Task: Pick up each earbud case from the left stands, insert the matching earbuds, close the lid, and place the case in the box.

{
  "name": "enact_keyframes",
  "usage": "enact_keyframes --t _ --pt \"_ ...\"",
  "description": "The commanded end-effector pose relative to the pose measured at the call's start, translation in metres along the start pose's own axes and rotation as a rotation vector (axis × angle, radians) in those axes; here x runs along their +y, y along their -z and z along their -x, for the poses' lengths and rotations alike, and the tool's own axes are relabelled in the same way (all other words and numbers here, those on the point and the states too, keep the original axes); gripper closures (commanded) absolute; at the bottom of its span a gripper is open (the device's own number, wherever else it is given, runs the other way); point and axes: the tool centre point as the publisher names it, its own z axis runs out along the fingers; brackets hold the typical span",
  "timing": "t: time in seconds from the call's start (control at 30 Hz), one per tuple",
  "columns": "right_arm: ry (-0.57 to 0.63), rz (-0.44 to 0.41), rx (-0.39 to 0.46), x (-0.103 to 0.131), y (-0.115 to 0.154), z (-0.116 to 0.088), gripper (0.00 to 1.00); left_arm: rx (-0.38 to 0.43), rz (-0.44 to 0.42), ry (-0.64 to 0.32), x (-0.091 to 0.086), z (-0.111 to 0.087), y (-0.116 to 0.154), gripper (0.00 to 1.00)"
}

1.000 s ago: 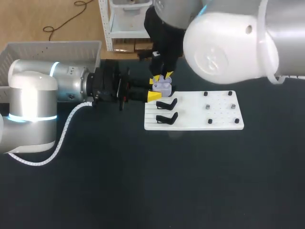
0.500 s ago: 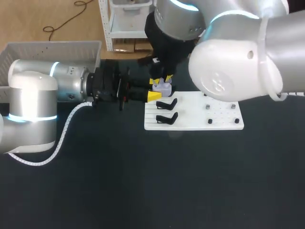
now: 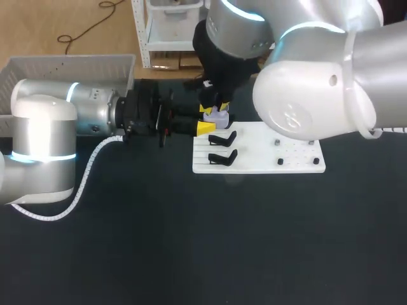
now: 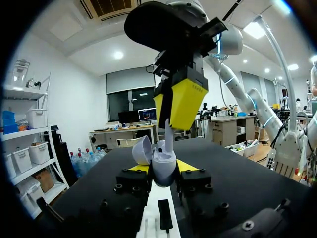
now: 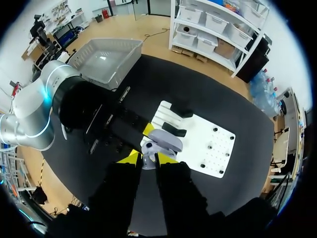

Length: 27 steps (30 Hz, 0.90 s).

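Observation:
A lavender earbud case [image 3: 218, 116] with its lid open is held off the table at the back-left corner of the white stand board [image 3: 261, 152]. My left gripper [image 3: 206, 119] is shut on its sides. In the left wrist view the case [image 4: 162, 161] sits between my left gripper's [image 4: 162, 173] yellow tips. My right gripper [image 4: 171, 121] hangs right above it, shut on a white earbud [image 4: 169, 139] whose lower end reaches into the case's body. From the right wrist, the case [image 5: 165, 140] lies just ahead of my right gripper [image 5: 147, 159].
Two black stands [image 3: 222, 138] [image 3: 222, 157] stand on the board's left part, and small pegs [image 3: 278, 142] dot its right part. A pale grey basket [image 3: 63, 67] sits at the table's back left. The dark tabletop stretches toward the front.
My right arm's upper part has swung a little to the right and its gripper has sunk slightly onto the case. The left arm and the case have stayed put.

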Motion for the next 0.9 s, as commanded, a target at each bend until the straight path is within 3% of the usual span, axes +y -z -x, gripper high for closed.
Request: enact_keyframes --t 0.03,0.9 --pt "0.0 -0.001 -0.001 0.0003 -0.0024 0.0014 1.0 0.0 0.005 -0.002 -0.0014 -0.0002 -0.0002 1.0" --pt "-0.011 -0.013 0.019 -0.0037 -0.0114 0.0064 1.0 0.0 0.005 -0.002 -0.0014 -0.0002 -0.0002 1.0"
